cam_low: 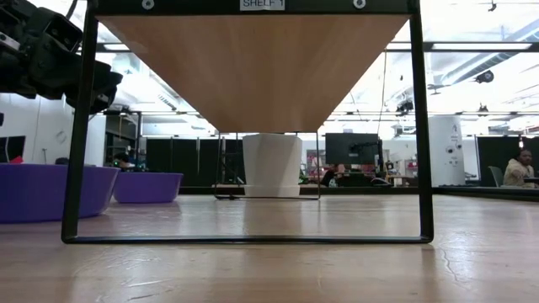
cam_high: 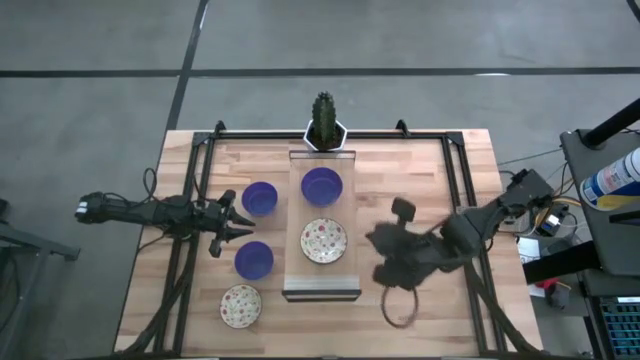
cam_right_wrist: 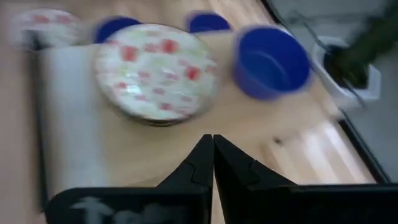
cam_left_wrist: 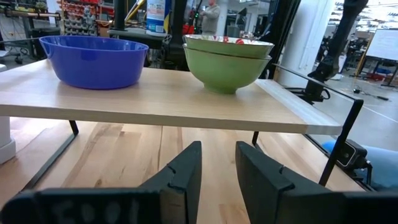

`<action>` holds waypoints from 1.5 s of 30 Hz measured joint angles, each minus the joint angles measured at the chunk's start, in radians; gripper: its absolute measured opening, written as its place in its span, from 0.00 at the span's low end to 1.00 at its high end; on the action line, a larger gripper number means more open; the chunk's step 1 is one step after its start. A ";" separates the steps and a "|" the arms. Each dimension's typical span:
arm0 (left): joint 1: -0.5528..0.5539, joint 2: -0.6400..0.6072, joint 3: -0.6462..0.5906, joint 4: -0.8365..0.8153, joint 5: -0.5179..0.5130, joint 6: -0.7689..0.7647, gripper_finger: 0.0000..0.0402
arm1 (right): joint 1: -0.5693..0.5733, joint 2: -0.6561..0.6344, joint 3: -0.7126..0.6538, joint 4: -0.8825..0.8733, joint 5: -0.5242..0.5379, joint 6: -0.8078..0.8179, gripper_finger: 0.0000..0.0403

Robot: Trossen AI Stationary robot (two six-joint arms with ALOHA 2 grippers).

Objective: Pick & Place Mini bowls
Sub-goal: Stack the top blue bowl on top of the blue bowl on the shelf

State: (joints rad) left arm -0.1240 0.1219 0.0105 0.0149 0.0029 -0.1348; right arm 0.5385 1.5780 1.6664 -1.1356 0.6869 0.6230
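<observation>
Five bowls show from above: a blue bowl (cam_high: 321,185) and a speckled bowl (cam_high: 323,240) on the shelf (cam_high: 321,291), plus two blue bowls (cam_high: 259,198) (cam_high: 253,260) and a second speckled bowl (cam_high: 241,306) on the tabletop (cam_high: 430,170) to its left. I cannot find a sixth; my right arm smears across the tabletop right of the shelf and hides what lies under it, with a brownish ring (cam_high: 398,308) just below it that I cannot identify.

From the low view the shelf fills the upper frame, its tag reading "SHELF 1"; the pot (cam_low: 272,164) stands beyond it with the cactus cut off.

My left gripper (cam_high: 243,224) reaches in level from the left, between the two tabletop blue bowls, jaws parted and grasping nothing; its wrist view looks under the shelf edge.

My right gripper (cam_right_wrist: 212,163) hangs tilted over the tabletop right of the shelf, jaws clenched together, empty. Its view is heavily blurred.
</observation>
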 joint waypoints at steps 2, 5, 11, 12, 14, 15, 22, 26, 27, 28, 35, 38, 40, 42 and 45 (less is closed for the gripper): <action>0.000 0.000 0.000 0.000 0.000 0.000 0.26 | 0.018 -0.049 -0.103 0.172 -0.003 -0.077 0.02; 0.000 0.000 0.000 0.000 0.000 0.000 0.26 | 0.041 -0.127 -0.264 0.454 -0.004 -0.214 0.02; 0.000 0.000 0.000 0.000 0.000 0.000 0.26 | 0.068 -0.270 -0.614 0.919 -0.035 -0.422 0.02; 0.000 0.000 0.000 0.000 0.000 0.000 0.26 | 0.066 -0.295 -0.670 0.968 -0.035 -0.422 0.02; 0.000 0.000 0.000 0.000 0.000 0.000 0.26 | 0.061 -0.337 -0.769 1.026 -0.026 -0.421 0.02; 0.000 0.000 0.000 0.000 0.000 0.000 0.26 | 0.059 -0.362 -0.819 1.033 -0.025 -0.418 0.02; 0.000 0.000 0.000 0.000 0.000 0.000 0.26 | 0.059 -0.609 -1.080 1.225 -0.064 -0.469 0.02; 0.000 0.000 0.000 0.000 0.000 0.000 0.26 | 0.050 -0.770 -1.220 1.320 -0.064 -0.526 0.02; 0.000 0.000 0.000 0.000 0.000 0.000 0.26 | 0.042 -0.807 -1.249 1.327 -0.066 -0.527 0.02; 0.000 0.000 0.000 0.000 0.000 0.000 0.26 | 0.037 -0.846 -1.279 1.330 -0.074 -0.529 0.02; 0.000 0.000 0.000 0.000 0.000 0.000 0.26 | 0.013 -1.125 -1.415 1.358 -0.224 -0.558 0.02; 0.000 0.000 0.000 0.000 0.000 0.000 0.26 | 0.012 -1.224 -1.467 1.349 -0.226 -0.618 0.02; 0.000 0.000 0.000 0.000 0.000 0.000 0.26 | 0.013 -1.285 -1.496 1.352 -0.227 -0.646 0.02; 0.000 0.000 0.000 0.000 0.000 0.000 0.26 | 0.012 -1.338 -1.523 1.353 -0.225 -0.648 0.02; 0.000 0.000 0.000 0.000 0.000 0.000 0.26 | 0.013 -1.411 -1.562 1.348 -0.243 -0.638 0.02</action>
State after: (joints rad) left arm -0.1238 0.1223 0.0105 0.0151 0.0029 -0.1345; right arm 0.5514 0.1672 0.1045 0.2127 0.4436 -0.0147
